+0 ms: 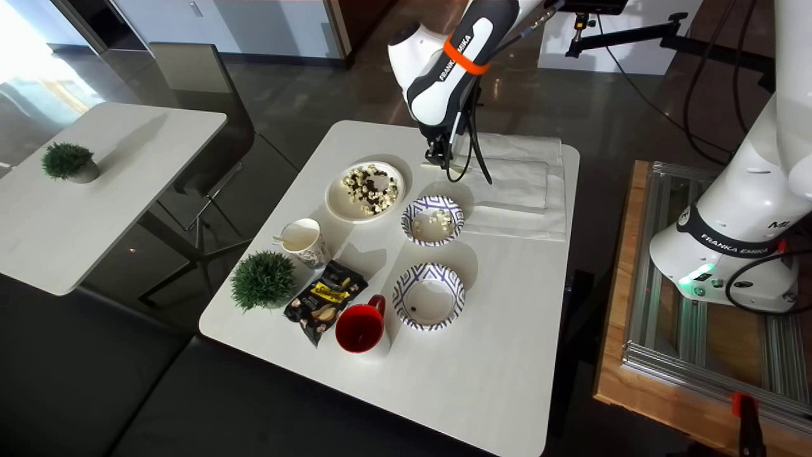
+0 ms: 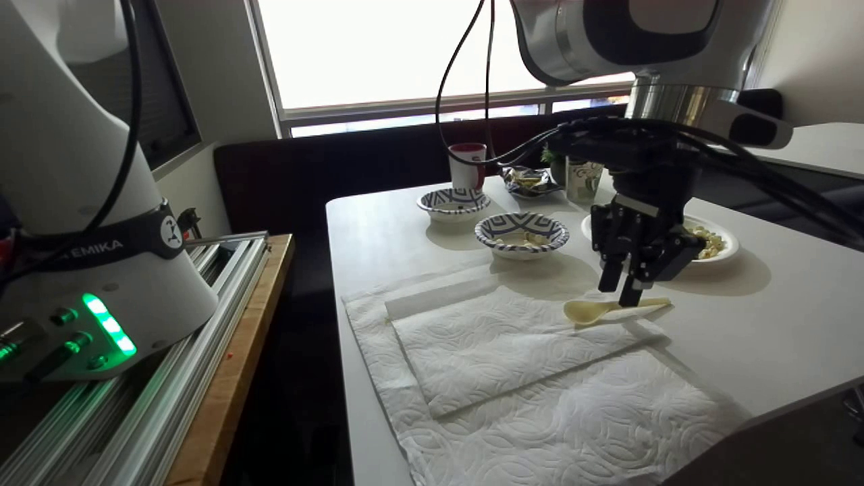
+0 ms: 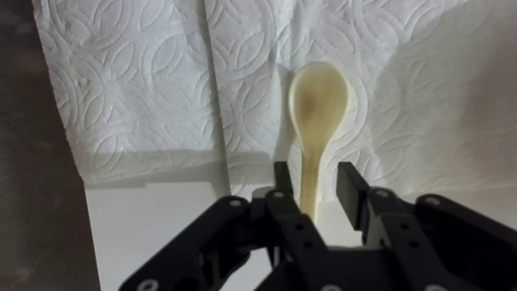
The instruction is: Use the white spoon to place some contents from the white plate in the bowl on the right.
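Observation:
The white spoon (image 3: 318, 101), pale cream, lies on the paper towel, its handle reaching past the towel's edge; it also shows in an exterior view (image 2: 586, 312). My gripper (image 3: 313, 165) is open and empty, its fingertips on either side of the handle in the wrist view and close above it in an exterior view (image 2: 620, 289). The white plate (image 1: 341, 206) holds the contents (image 1: 365, 187), pale popcorn with dark bits. The bowl (image 1: 432, 203), striped, stands beside the plate with a few pale bits inside; it also shows in an exterior view (image 2: 521, 221).
Another striped bowl (image 1: 429, 273) with one dark speck stands farther from the gripper. A red-lined mug (image 1: 361, 330), a snack bag (image 1: 327, 298), a potted plant (image 1: 263, 279) and a patterned cup (image 1: 312, 254) stand beyond. Folded paper towels (image 2: 499, 358) lie under the spoon.

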Controlling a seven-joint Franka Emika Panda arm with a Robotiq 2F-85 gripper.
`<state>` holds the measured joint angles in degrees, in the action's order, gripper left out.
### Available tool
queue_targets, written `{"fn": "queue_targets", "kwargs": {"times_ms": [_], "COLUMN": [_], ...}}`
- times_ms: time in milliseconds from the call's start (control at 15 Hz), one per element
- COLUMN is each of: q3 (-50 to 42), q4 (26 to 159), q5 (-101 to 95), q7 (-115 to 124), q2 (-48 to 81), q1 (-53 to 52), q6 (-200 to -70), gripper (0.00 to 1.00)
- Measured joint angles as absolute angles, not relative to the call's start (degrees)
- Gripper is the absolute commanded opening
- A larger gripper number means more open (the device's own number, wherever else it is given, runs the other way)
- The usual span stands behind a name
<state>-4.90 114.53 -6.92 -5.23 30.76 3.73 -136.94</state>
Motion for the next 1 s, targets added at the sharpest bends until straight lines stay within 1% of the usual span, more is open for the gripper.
{"fn": "queue_targets", "kwargs": {"times_ms": [267,333,400,667,867,1000], "q3": [-5.3,-5.3,-5.4,-5.1,-4.6,-4.2], "q4": [115.3,115.8,116.3,119.8,123.9,126.1], "q5": [-8.1,-8.6,-9.1,-9.4,-9.6,-10.9], "q7": [-5.2,-5.2,-5.2,-5.3,-5.3,-5.9], "q2": [27.7,25.9,23.9,13.9,6.8,4.1], "q1": [3.4,3.3,3.2,2.9,2.6,2.6], "q6": [-134.3,-132.5,-130.4,-124.7,-124.6,-128.0], "gripper": [0.95,0.99,1.00,1.00,1.00,1.00]}}
